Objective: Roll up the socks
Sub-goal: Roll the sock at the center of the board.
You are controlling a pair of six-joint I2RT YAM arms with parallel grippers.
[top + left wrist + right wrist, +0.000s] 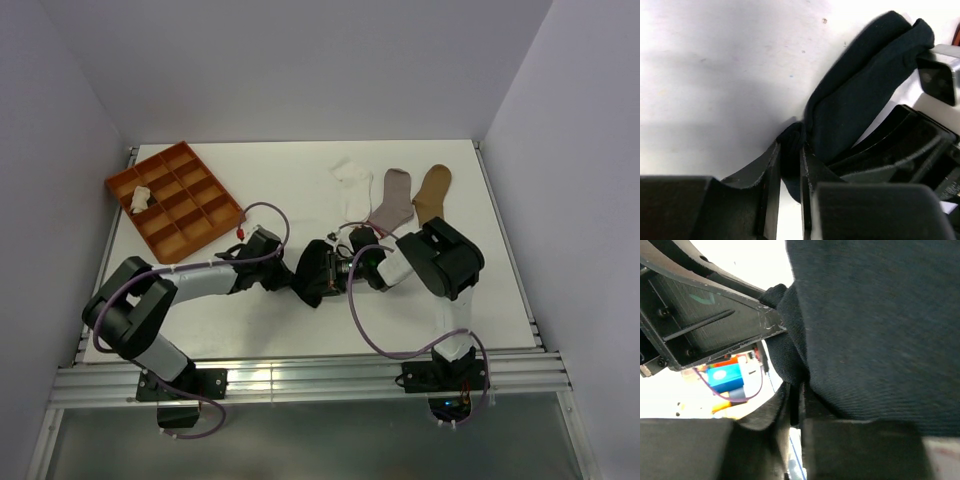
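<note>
A plain black sock (312,272) hangs bunched between my two grippers in the middle of the table. My left gripper (293,272) holds its left side; in the left wrist view the jaws (791,150) pinch a fold of the black sock (865,95). My right gripper (338,268) holds the other side, and in the right wrist view it (797,392) is shut on the edge of the black sock (875,330). Flat at the back lie a white sock (352,180), a grey sock (393,202) and a tan sock (432,192).
An orange compartment tray (190,215) stands at the back left, with a cream sock (140,198) in one of its cells. Side walls close the table in on the left and right. The metal frame rail (300,380) runs along the near edge.
</note>
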